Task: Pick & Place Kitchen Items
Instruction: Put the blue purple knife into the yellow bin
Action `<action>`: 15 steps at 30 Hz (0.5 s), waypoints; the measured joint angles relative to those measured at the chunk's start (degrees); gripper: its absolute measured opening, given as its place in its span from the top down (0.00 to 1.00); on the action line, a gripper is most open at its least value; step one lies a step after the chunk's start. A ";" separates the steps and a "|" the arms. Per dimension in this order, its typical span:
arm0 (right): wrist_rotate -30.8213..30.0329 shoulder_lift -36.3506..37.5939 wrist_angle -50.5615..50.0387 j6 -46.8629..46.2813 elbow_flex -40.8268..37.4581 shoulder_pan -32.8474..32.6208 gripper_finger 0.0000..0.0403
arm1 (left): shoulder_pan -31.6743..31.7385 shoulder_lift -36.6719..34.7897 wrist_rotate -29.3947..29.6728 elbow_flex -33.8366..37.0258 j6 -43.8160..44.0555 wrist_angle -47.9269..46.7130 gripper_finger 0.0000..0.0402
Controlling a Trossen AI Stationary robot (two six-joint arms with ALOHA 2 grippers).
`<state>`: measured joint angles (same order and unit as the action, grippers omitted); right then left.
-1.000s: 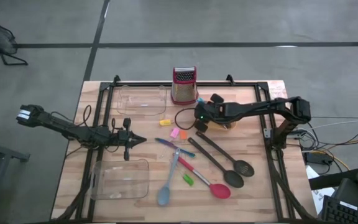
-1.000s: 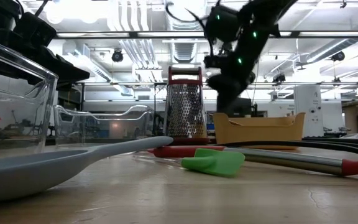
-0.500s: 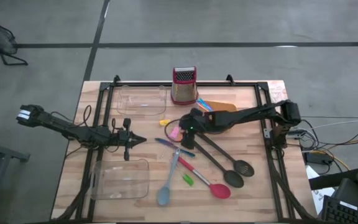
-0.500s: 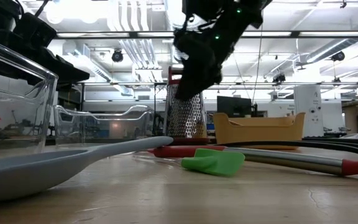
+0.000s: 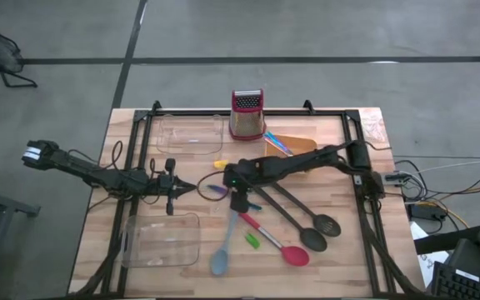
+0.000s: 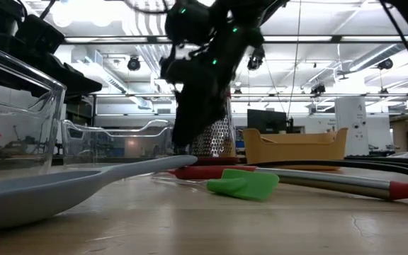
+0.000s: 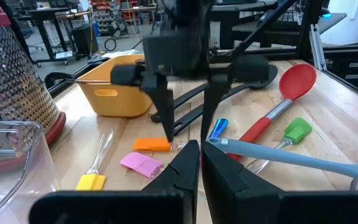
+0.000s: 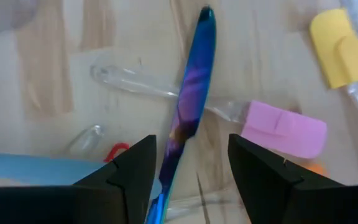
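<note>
A wooden table (image 5: 340, 250) bears kitchen tools — a black slotted spoon, a solid black spoon, a red-headed spoon (image 5: 283, 247), a grey-blue spoon (image 5: 222, 254) — beside a box grater (image 5: 247, 114), orange bowl (image 5: 294, 147) and clear trays (image 5: 163, 240).

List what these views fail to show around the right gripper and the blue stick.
- High view: the right gripper covers most of the blue stick; contact cannot be told.
- Right wrist view: the blue stick's near end runs off the picture's edge between the open fingers.
- Low view: the grey-blue spoon and the arm hide the stick entirely.
</note>
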<state>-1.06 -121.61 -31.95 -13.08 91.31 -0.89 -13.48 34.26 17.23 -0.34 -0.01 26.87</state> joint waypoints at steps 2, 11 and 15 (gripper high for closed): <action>0.03 -1.83 -1.42 0.04 2.29 0.00 0.48 | 0.00 0.00 0.00 0.00 0.01 -0.02 0.94; 0.03 -5.89 -6.67 1.03 7.01 0.02 0.48 | -0.02 0.00 0.00 0.00 0.00 -0.02 0.94; 0.05 -6.77 -6.76 1.78 7.52 -0.18 0.51 | -0.02 0.00 0.00 0.00 0.02 0.00 0.94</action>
<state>-1.01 -128.39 -38.71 -11.30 98.83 -1.06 -13.50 34.26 17.23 -0.34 0.01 26.87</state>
